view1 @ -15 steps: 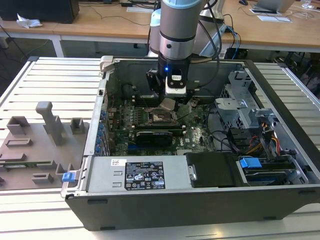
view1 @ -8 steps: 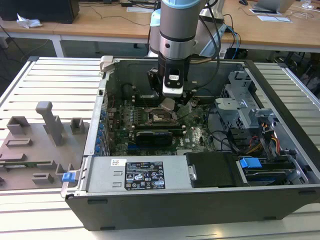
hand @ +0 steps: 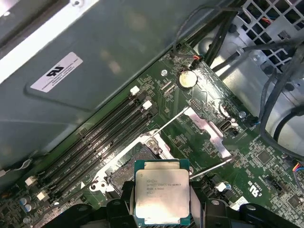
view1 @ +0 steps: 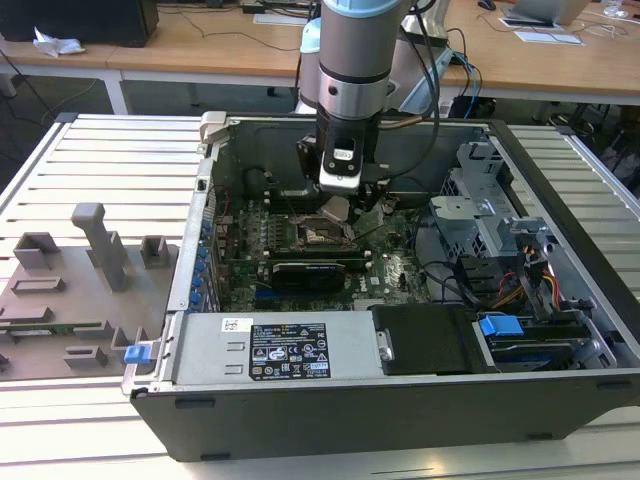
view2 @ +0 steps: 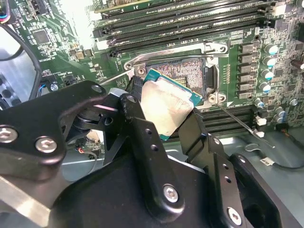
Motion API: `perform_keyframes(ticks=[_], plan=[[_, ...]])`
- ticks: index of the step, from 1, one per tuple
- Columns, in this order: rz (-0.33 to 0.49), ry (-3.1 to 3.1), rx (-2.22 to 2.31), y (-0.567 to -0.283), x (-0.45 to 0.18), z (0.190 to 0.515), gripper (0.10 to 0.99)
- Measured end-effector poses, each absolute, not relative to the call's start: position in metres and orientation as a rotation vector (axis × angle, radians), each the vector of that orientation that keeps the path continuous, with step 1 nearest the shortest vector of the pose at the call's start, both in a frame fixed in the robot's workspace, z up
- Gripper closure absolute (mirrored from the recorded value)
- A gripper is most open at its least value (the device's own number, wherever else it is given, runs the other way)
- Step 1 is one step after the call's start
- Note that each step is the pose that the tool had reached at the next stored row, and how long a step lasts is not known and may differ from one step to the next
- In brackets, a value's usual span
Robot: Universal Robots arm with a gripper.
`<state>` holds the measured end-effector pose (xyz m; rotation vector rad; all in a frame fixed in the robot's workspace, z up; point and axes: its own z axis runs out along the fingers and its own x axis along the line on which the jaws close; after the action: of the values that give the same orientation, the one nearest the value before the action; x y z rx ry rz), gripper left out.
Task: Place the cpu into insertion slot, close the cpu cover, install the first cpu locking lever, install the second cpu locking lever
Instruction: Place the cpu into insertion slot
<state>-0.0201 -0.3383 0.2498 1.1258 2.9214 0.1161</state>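
My gripper [view1: 338, 205] hangs over the green motherboard [view1: 395, 275] inside the open computer case. It is shut on the cpu [view2: 167, 108], a silvery square chip with a teal edge, pinched on two opposite sides by the black fingers [view2: 194, 124]. The chip is tilted and sits just off the insertion slot [view2: 183, 71], whose dark pin field lies bare inside its metal rim. In the first wrist view the cpu [hand: 161, 195] hovers at the near edge of the insertion slot [hand: 129, 167]. The cpu cover [hand: 209, 130] stands swung open beside it. Two thin locking levers [hand: 168, 121] [view2: 237, 121] stick out, unlatched.
Long black memory slots [view2: 190, 21] run beside the socket. The case wall [hand: 95, 61] rises close behind them. Cables and a drive cage [view1: 480, 215] fill the exterior view's right. A black expansion card [view1: 310, 270] lies in front of the socket. A grey fixture board [view1: 70, 290] lies outside the case.
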Motion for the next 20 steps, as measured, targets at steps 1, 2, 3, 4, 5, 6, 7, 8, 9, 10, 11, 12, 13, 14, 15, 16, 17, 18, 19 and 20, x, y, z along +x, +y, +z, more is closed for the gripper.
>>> perform_keyframes(ticks=[1,2,3,4,5,6,7,8,9,10,11,12,13,14,15,16,17,18,19,20], plan=[[0.116,2.917,1.137,-0.3383,-0.0201,0.2498,0.541],[0.116,2.911,1.150,-0.3383,-0.0201,0.2498,0.541],[0.116,2.906,1.162,-0.3383,-0.0201,0.2498,0.541],[0.116,2.902,1.172,-0.3383,-0.0201,0.2498,0.541],[0.116,2.899,1.178,-0.3383,-0.0201,0.2498,0.541],[0.116,2.892,1.195,-0.3383,-0.0201,0.2498,0.541],[0.115,2.888,1.203,-0.3383,-0.0201,0.2498,0.541],[0.115,2.879,1.225,-0.3383,-0.0201,0.2498,0.541],[0.115,2.875,1.232,-0.3383,-0.0201,0.2498,0.541],[0.115,2.870,1.243,-0.3383,-0.0201,0.2498,0.541],[0.115,2.863,1.258,-0.3383,-0.0201,0.2498,0.541],[0.115,2.860,1.265,-0.3383,-0.0201,0.2497,0.541],[0.115,2.856,1.274,-0.3383,-0.0201,0.2497,0.541],[0.115,2.849,1.287,-0.3383,-0.0201,0.2497,0.541],[0.115,2.845,1.297,-0.3383,-0.0201,0.2498,0.541],[0.115,2.841,1.305,-0.3383,-0.0201,0.2498,0.541],[0.115,2.834,1.318,-0.3383,-0.0201,0.2498,0.541],[0.115,2.829,1.329,-0.3383,-0.0201,0.2497,0.541],[0.114,2.820,1.346,-0.3383,-0.0201,0.2497,0.541],[0.114,2.816,1.356,-0.3383,-0.0201,0.2498,0.541]])
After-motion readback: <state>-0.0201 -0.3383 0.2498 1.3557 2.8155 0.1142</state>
